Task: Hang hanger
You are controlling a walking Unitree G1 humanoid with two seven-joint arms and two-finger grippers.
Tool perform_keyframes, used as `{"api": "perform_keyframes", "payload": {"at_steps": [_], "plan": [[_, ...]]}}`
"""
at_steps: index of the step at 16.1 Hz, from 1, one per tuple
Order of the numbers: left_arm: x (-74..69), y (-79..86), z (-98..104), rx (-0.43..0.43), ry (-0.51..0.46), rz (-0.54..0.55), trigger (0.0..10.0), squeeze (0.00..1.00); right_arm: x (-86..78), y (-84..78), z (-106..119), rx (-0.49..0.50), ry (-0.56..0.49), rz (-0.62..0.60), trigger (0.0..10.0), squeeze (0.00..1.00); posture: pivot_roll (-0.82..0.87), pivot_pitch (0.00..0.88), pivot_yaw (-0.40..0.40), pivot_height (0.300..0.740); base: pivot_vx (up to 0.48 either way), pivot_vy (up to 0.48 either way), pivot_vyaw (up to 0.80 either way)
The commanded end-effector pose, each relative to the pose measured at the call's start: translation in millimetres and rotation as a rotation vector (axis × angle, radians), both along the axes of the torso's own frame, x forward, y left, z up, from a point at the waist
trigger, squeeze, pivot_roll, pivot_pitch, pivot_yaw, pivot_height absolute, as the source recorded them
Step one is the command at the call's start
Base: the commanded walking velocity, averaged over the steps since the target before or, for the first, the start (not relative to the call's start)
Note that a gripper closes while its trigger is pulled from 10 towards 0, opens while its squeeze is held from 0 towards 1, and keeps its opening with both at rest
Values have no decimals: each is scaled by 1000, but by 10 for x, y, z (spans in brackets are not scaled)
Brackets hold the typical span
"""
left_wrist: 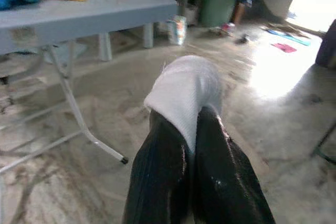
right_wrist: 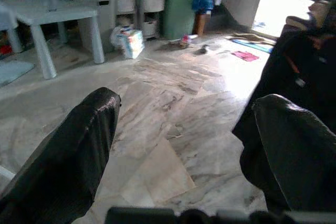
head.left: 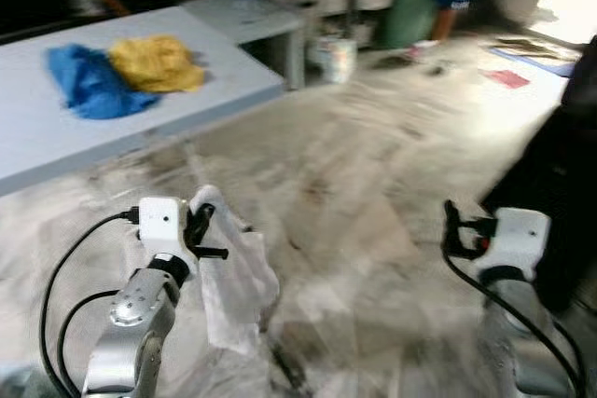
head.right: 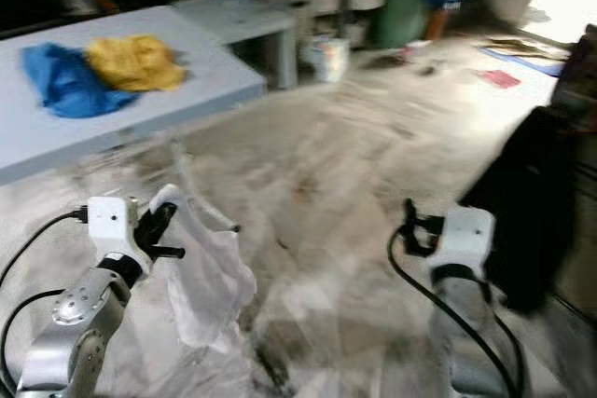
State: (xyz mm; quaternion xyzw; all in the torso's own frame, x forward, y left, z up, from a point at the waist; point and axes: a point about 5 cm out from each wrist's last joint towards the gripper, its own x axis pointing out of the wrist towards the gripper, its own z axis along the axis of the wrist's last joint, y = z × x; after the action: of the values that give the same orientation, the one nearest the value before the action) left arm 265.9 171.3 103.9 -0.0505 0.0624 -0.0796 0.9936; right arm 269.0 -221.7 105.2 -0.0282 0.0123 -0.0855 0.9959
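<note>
With the left gripper clamped on a white garment and the right gripper wide open and empty, carry it level toward a rail.

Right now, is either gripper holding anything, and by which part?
The left gripper is shut on a white cloth, pinched at its top edge so the rest hangs down. The right gripper is open, holding nothing.
</note>
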Motion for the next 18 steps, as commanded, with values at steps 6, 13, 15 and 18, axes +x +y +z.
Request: {"api": "perform_keyframes", "payload": {"at_steps": [6,13,15,18], "plan": [[65,-21,73,-1,-24,-6,10000,0,0,-12,0,-3,3,-2,10000,0,-4,12,32,740,0,434,-775],[100,-34,70,5,-22,-8,10000,0,30,-3,15,-5,0,4,10000,0,-10,11,31,740,0,196,-400],[102,-33,64,6,-20,-5,10000,0,35,-3,20,-6,-2,5,10000,0,-9,14,31,740,0,420,-800],[103,-35,51,7,-15,-3,10000,0,47,17,25,-5,-3,8,10000,0,-10,20,30,740,0,369,-800]]}}
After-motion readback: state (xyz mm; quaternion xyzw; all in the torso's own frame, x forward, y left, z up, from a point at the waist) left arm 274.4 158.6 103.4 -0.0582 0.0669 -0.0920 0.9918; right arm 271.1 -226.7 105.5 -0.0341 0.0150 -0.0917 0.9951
